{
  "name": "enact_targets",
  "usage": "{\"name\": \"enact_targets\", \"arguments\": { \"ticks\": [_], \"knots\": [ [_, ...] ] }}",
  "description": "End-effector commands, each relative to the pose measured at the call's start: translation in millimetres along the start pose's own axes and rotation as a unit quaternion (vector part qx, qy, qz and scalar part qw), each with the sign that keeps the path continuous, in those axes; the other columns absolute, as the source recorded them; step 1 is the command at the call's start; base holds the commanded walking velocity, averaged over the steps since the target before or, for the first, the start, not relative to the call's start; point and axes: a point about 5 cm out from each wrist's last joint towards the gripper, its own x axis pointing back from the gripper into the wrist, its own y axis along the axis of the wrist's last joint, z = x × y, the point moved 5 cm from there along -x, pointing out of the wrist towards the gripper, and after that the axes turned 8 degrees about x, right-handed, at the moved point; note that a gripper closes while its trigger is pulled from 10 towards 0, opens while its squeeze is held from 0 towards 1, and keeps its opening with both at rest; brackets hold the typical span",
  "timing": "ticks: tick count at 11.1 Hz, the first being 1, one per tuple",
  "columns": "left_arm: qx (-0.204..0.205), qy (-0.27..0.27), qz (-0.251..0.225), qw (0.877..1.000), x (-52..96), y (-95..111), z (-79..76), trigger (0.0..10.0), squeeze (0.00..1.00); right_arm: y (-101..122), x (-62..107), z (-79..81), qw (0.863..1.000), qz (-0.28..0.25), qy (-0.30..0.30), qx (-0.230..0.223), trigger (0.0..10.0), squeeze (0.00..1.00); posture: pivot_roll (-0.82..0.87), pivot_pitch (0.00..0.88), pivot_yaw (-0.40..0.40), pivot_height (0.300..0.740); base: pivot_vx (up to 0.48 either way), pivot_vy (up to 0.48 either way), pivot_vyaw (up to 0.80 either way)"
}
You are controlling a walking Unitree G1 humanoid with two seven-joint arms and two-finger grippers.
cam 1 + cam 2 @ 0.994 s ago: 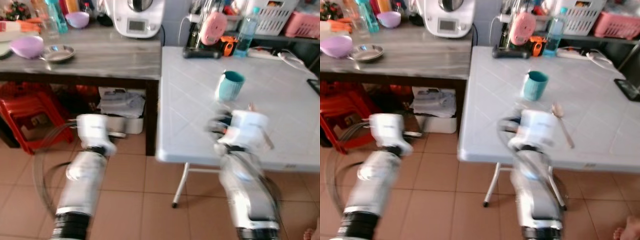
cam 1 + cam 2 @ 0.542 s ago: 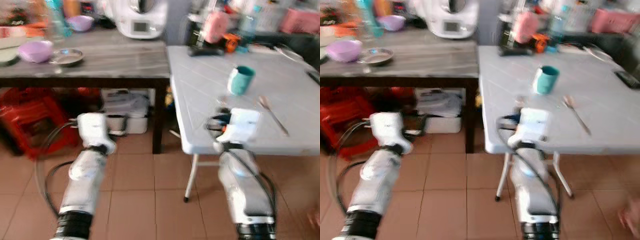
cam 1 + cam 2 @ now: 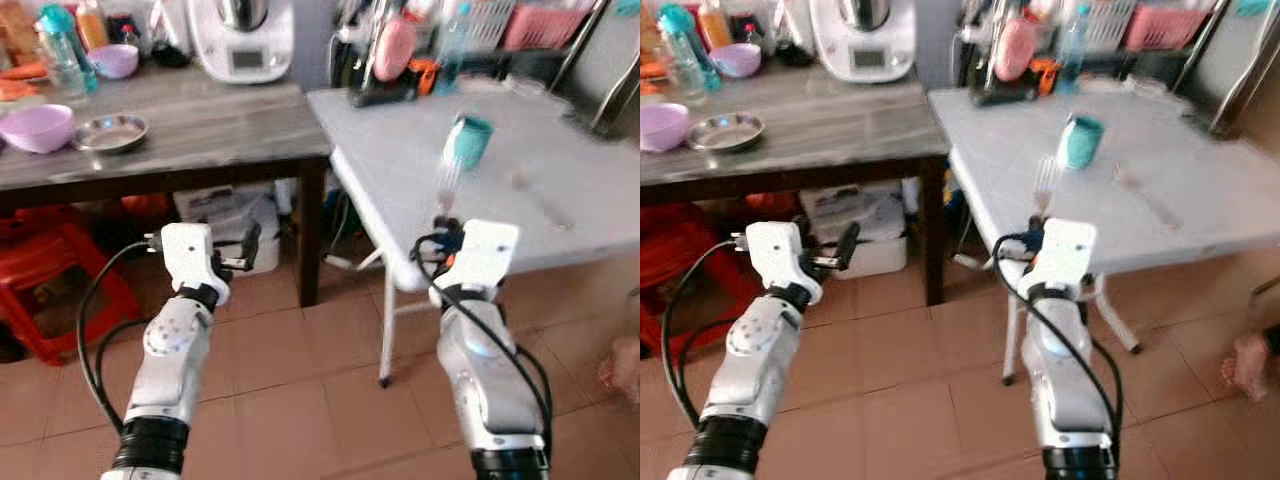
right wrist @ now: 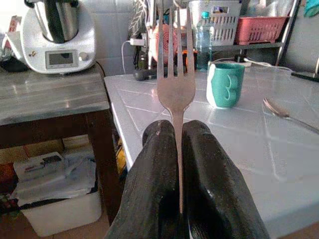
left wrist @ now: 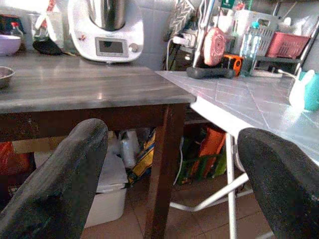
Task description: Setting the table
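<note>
Right gripper [image 4: 178, 149] pinches a fork [image 4: 175, 74], tines up; teal mug [image 4: 226, 83] at 1 o'clock on the white tabletop [image 4: 239, 144], probably a spoon [image 4: 286, 113] beside. Left gripper [image 5: 169, 164] spread wide.

The robot has 2 silver arms with smooth rounded shells. Each ends in a boxy white wrist housing, and each has a ribbed black collar at its near end. Black cables loop out from the left arm [image 3: 170, 360] and coil beside the right arm [image 3: 485, 375]. The 2 fingers [image 5: 55, 191] of each gripper are long, black and matte, with a finely grained surface.
</note>
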Motion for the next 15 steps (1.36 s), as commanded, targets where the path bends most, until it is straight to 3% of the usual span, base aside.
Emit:
{"name": "enact_targets", "arguments": {
  "ticks": [1, 7, 12, 15],
  "knots": [
    [-0.008, -0.009, 0.001, 1.000, -2.1, 0.1, -5.1, 10.0, 0.00, 1.8, -0.8, -6.3, 1.000, -0.004, -0.011, 0.002, 10.0, 0.00, 0.08, 0.026, -0.007, 0.740, 0.000, 0.450, 0.00],
    [-0.015, -0.007, 0.001, 1.000, -4.4, 0.4, -5.1, 10.0, 0.00, 1.4, -0.2, -3.6, 1.000, -0.008, -0.008, 0.000, 10.0, 0.00, 0.08, 0.026, -0.006, 0.740, 0.000, 0.448, 0.31],
    [-0.007, -0.019, -0.007, 1.000, -0.9, 3.0, -7.6, 10.0, 0.00, 7.7, -0.2, 0.7, 1.000, -0.025, 0.007, -0.006, 10.0, 0.00, 0.08, 0.025, -0.010, 0.740, 0.000, 0.000, 0.09],
    [-0.003, -0.022, -0.008, 1.000, -2.3, 4.4, -8.4, 10.0, 0.00, 10.4, 0.3, 2.8, 0.999, -0.031, 0.014, -0.014, 10.0, 0.00, 0.07, 0.026, -0.011, 0.740, 0.304, 0.000, 0.49]
  ]
}}
